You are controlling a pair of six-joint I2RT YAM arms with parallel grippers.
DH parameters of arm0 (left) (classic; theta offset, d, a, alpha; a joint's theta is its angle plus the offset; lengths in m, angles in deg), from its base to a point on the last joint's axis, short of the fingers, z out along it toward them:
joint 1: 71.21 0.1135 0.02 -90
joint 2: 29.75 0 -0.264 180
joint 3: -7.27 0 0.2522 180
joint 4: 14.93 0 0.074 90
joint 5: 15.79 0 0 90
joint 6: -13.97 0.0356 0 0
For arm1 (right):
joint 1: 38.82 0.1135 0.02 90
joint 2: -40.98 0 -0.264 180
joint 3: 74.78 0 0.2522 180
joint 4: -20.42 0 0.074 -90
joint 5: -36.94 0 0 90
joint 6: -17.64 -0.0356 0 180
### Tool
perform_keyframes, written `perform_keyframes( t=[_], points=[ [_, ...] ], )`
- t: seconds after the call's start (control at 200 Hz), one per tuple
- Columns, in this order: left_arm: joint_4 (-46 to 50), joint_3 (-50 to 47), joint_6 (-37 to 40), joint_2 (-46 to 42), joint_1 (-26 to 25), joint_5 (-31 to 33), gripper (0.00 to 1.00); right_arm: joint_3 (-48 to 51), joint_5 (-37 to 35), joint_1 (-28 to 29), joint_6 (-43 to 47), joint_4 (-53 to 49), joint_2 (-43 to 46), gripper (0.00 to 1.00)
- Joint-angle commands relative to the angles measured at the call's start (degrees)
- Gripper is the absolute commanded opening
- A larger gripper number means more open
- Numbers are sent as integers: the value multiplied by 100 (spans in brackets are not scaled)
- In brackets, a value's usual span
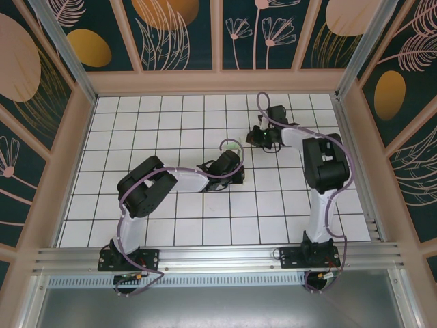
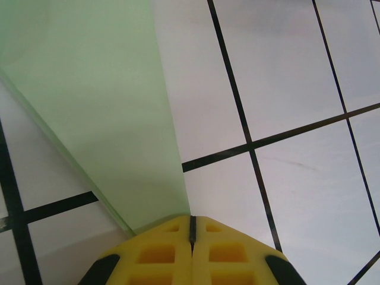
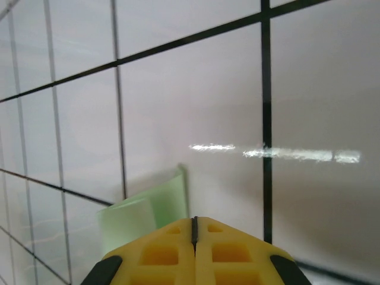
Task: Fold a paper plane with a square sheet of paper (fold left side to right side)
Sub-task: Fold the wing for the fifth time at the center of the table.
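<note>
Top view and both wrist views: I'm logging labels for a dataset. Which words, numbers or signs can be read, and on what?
None to read: the green paper is plain, the tiled table bears black grid lines, and the walls carry painted leaves and flowers, no writing.

Left wrist camera: the sheet of paper point(image 2: 101, 107) runs off the top and left edges, soft with blur, so its full outline can't be read. Its end goes under the left gripper point(image 2: 192, 218), whose yellow fingers point(image 2: 157, 255) are cut by the bottom edge. Pinched or just pressed flat? Can't tell.

Right wrist camera: the paper point(image 3: 145, 211) is fuzzy, and part of it is hidden behind the right gripper point(image 3: 194, 219), itself clipped at the bottom.

From above, each wrist hides its own fingertips.
</note>
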Motion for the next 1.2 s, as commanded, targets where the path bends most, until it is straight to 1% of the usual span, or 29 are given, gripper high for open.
perform_keyframes(
  t=[0.0,0.05,0.12,0.225,0.385,0.52,0.856,1.191],
  points=[
    [1413,-342,98,460,-138,-325,2,442,355,68,-25,293,621,8],
    [1420,-343,98,457,-145,-316,2,649,588,131,-121,419,675,8],
    [1429,-343,88,467,-140,-319,2,795,726,217,-213,516,647,7],
    [1429,-343,89,455,-155,-316,2,858,682,369,-283,602,510,8],
    [1437,-352,102,450,-151,-318,1,823,621,434,-408,716,206,7],
    [1442,-344,107,458,-150,-318,2,530,545,439,-307,605,-115,7],
    [1429,-361,111,466,-184,-299,1,-349,-74,417,108,163,-716,7],
    [1455,-343,133,499,-217,-282,1,-884,-189,316,193,-19,-1126,7]
  ],
)
